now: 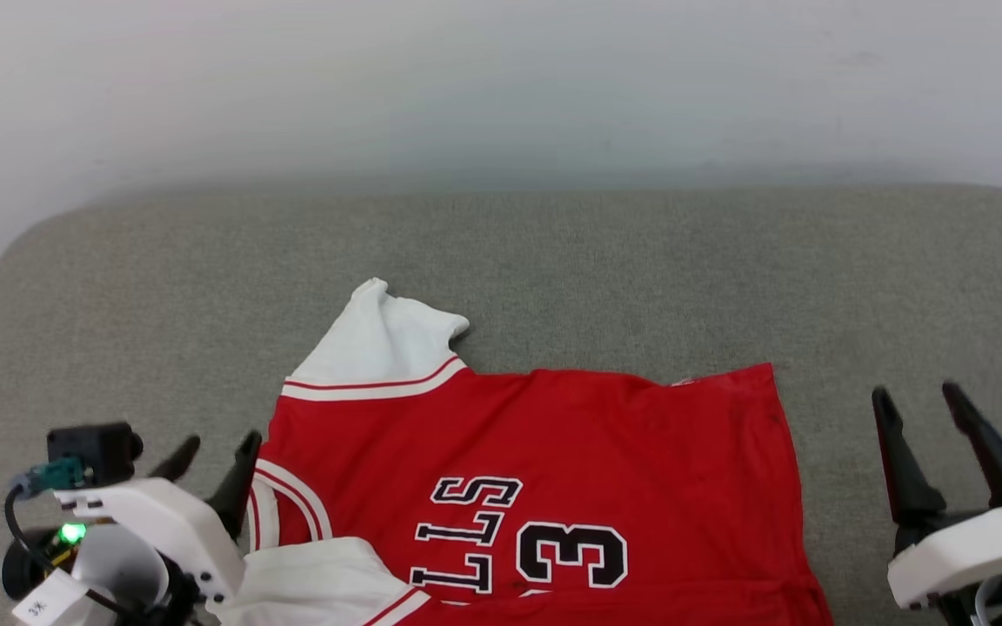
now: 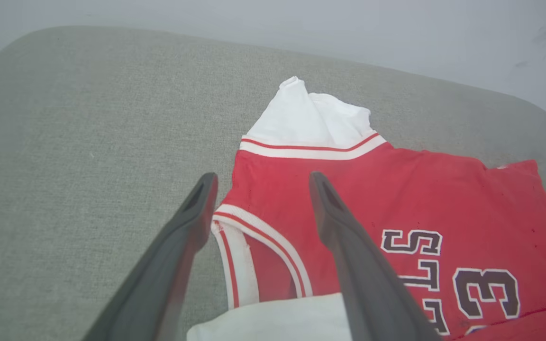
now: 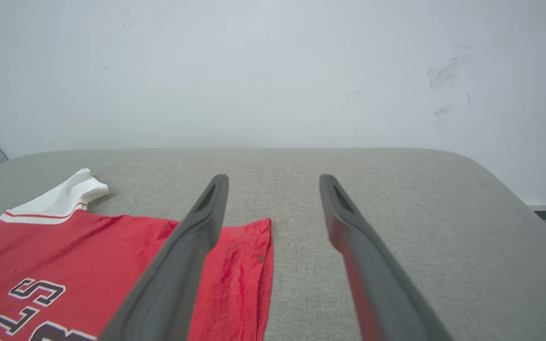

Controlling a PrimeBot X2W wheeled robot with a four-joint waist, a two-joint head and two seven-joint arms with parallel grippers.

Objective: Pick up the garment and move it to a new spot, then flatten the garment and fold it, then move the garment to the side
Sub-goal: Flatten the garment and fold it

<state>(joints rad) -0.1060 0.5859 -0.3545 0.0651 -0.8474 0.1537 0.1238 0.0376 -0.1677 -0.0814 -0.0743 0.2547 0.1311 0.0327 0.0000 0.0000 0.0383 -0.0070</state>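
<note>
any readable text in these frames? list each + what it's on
"LLS": dark, white-edged letters on the red sports shirt, lying sideways in the head view; the rest of the word is hidden under the folded-over cloth.
"3": dark, white-edged number on the same shirt, beside the letters.
White tag at the head view's lower left: dark print, too small to read.

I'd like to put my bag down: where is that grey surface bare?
Bare: the wide strip between the garment and the wall, and the gap between it and the right gripper. Crowded: the near edge, around the left gripper.
</note>
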